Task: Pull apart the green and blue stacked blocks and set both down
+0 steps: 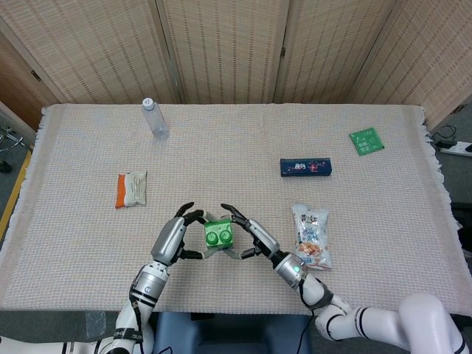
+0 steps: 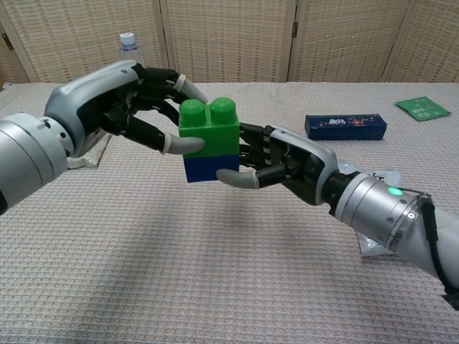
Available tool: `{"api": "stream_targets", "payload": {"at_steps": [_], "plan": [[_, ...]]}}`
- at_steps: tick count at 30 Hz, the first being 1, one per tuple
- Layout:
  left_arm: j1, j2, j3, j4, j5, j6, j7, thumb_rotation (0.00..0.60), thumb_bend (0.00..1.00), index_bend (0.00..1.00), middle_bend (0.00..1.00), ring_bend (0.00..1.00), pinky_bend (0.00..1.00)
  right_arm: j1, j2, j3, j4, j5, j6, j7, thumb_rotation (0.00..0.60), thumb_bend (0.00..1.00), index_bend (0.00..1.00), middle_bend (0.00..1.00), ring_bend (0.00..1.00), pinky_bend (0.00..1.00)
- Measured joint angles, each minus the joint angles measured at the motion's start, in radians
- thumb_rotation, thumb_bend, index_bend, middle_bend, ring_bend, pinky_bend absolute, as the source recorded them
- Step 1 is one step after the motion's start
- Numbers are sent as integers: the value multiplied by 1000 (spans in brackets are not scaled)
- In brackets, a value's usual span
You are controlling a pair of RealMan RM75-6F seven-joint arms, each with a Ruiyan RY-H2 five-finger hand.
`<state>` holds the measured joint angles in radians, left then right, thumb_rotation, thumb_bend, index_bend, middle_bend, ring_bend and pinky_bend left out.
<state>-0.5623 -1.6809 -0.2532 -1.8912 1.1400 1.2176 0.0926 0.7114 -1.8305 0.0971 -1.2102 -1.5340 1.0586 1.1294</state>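
A green block (image 2: 209, 125) sits stacked on a blue block (image 2: 208, 167), and the pair is held in the air above the cloth, roughly level. My left hand (image 2: 123, 102) grips the green block from the left, thumb on its front face and fingers over the back. My right hand (image 2: 281, 162) closes on the blue block from the right, thumb against its lower front and fingers behind it. From the head view only the green block's top (image 1: 219, 234) shows, between the left hand (image 1: 174, 236) and the right hand (image 1: 254, 236); the blue block is hidden under it.
A snack bag (image 1: 310, 234) lies just right of my right arm. A dark blue box (image 1: 305, 167) and a green packet (image 1: 366, 141) lie further back on the right. An orange packet (image 1: 131, 189) and a water bottle (image 1: 155, 118) stand to the left.
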Motion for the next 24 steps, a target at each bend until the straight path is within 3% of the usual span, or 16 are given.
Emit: {"api": "stream_targets", "payload": {"at_steps": [24], "plan": [[8, -21, 5, 7, 9, 19, 1, 600, 471, 809, 930, 468, 111, -32, -50, 51, -18, 52, 38, -99, 600, 361, 743, 316, 312, 224]]}}
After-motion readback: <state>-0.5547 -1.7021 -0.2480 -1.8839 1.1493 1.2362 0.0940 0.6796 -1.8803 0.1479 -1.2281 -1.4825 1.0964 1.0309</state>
